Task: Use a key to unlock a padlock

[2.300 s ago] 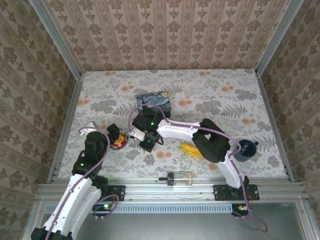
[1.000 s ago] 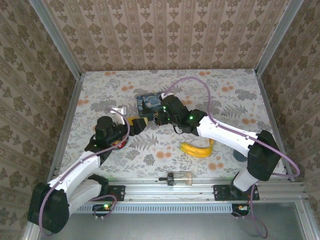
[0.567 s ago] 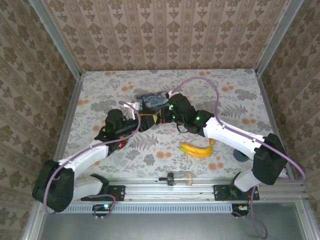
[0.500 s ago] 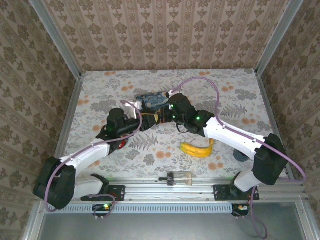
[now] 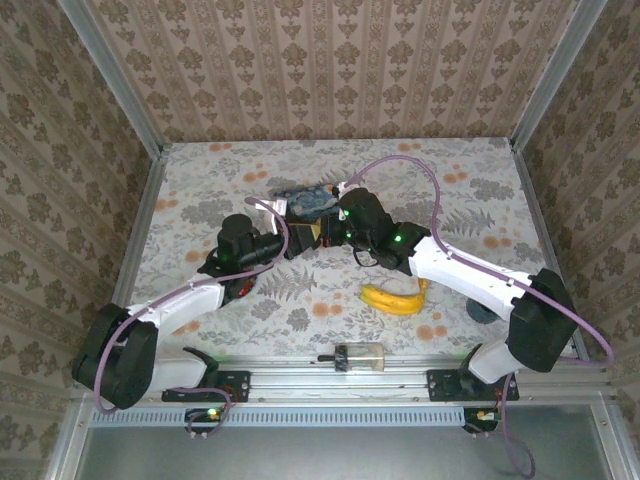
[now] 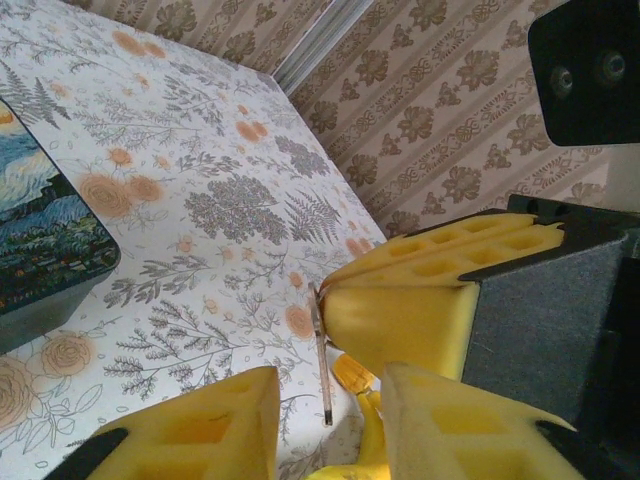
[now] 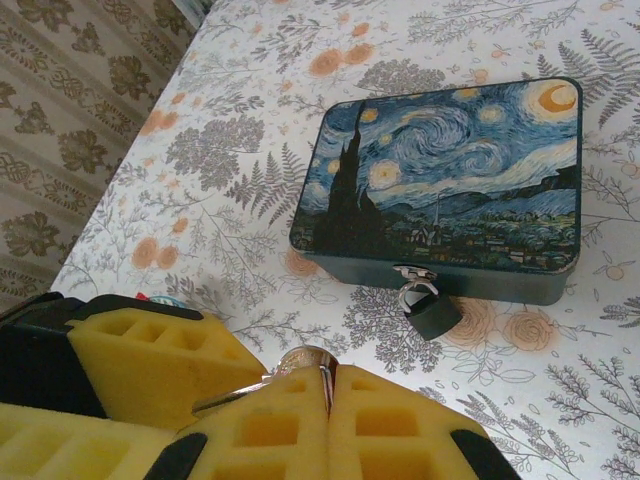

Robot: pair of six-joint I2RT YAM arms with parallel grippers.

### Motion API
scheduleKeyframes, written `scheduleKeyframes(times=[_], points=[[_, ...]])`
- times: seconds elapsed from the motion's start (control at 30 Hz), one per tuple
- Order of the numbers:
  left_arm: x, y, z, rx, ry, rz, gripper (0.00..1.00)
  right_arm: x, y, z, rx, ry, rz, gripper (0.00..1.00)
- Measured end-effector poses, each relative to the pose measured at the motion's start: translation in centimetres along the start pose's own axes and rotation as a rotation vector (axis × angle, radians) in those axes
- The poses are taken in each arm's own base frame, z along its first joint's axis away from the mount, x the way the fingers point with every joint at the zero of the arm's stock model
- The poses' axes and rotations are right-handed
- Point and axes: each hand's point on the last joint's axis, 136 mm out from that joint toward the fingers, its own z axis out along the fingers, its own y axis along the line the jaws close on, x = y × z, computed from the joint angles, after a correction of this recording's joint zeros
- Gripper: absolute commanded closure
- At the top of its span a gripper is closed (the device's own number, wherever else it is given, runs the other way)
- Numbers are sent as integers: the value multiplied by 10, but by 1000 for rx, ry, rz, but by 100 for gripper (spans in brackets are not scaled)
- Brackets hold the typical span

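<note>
A tiny dark padlock (image 7: 432,311) hangs from the hasp on the front of the blue painted tin box (image 7: 450,170), which also shows in the top view (image 5: 305,200). My right gripper (image 7: 328,395) is shut on a silver key (image 7: 305,360); its blade sticks out sideways (image 6: 322,360). My left gripper (image 6: 325,425) is open, its yellow pads (image 6: 200,430) on either side of the blade and apart from it. In the top view both grippers meet just in front of the box, left gripper (image 5: 292,238) against right gripper (image 5: 318,233).
A banana (image 5: 395,298) lies right of centre. A clear cylinder with a black cap (image 5: 360,355) rests at the near rail. A small red item (image 5: 240,290) sits under the left arm. Patterned walls enclose the table.
My left arm has stretched right and forward until its open gripper reached the key held by the right gripper. The right gripper rose from the table to the box, then stayed nearly still.
</note>
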Motion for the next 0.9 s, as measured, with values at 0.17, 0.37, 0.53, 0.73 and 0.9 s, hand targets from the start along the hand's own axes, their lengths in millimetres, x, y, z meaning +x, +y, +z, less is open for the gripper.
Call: scheduleKeyframes(times=[0.17,0.37,0.53,0.73,0.9], points=[[-3,0,0,-4,-13,-2,80,2,2,1,-13,9,0,100],[-5,1,0,-11,-22,-3,94,0,4,0,-26,-2,4,100],[-5,2,0,-16,-27,-7,100,0,5,0,-29,-3,5,100],[-5,2,0,-16,-26,-3,100,0,5,0,-29,-3,4,100],[-6,2,-5,-18,-17,30,100,0,5,-1,-33,-1,2,85]])
